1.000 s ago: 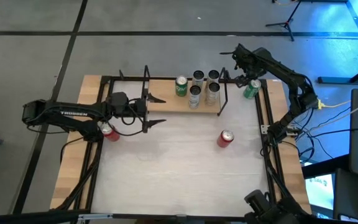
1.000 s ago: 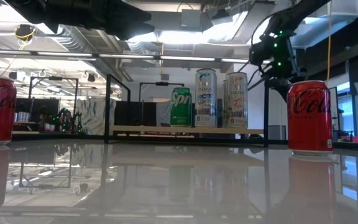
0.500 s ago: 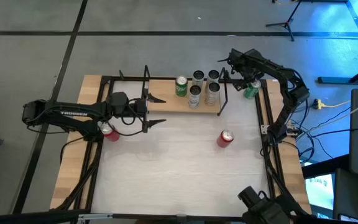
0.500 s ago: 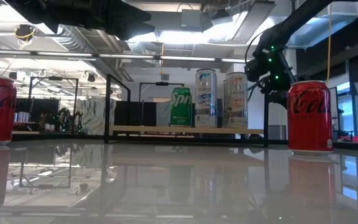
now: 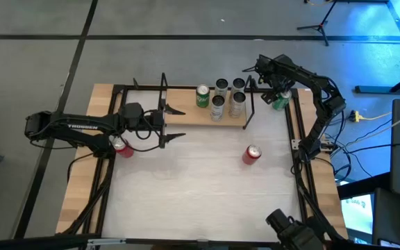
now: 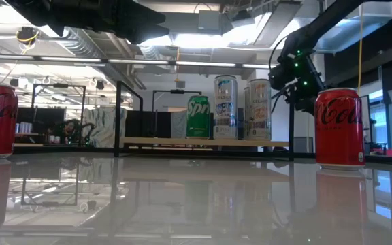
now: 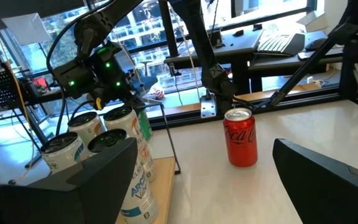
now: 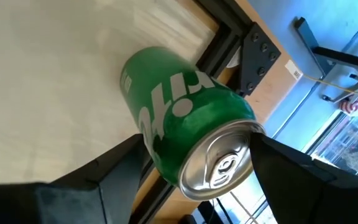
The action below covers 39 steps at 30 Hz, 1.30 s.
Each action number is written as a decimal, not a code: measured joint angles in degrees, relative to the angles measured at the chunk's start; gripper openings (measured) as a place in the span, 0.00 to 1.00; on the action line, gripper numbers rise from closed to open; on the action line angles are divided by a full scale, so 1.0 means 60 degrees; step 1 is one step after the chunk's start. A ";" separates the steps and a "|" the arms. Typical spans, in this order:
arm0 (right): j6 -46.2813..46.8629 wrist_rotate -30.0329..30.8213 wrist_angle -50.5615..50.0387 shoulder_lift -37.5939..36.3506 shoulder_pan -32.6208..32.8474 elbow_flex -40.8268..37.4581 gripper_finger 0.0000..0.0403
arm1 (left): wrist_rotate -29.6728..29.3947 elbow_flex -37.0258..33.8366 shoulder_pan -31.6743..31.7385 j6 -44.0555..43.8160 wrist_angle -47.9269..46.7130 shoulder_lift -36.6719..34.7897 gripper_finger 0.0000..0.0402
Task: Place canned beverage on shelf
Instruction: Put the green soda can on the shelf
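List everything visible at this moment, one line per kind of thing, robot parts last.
Shelf: one, light wood with black wire ends, far side of the table.
Green cans: two; one on the shelf, one between the right gripper's fingers just off the shelf's right end.
Silver cans: four, clustered on the shelf right of the green one.
Red cans: two; one on the table right of centre, one at the left edge beside the left arm.
Table: one, white top, wood edges.
Left gripper: open, empty, over the shelf's left end.
Right gripper: around the green can, which looks tilted.
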 joint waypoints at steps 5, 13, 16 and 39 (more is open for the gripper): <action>-0.0498 -0.0083 -0.0044 -0.0003 0.0289 0.0000 0.71 | 0.0000 0.0000 0.0000 0.0000 0.0000 0.0000 0.91; -0.1118 -0.0113 -0.0011 -0.0011 0.0820 0.0000 0.71 | 0.0004 0.0000 0.0000 0.0000 0.0000 0.0000 0.91; -0.1334 -0.0109 -0.0007 -0.0011 0.1010 0.0000 0.71 | 0.0004 0.0000 0.0000 0.0000 0.0000 0.0000 0.91; -0.0970 -0.0546 0.0093 -0.1384 0.0548 -0.0018 0.71 | 0.0004 0.0000 0.0000 -0.0004 0.0000 0.0000 0.91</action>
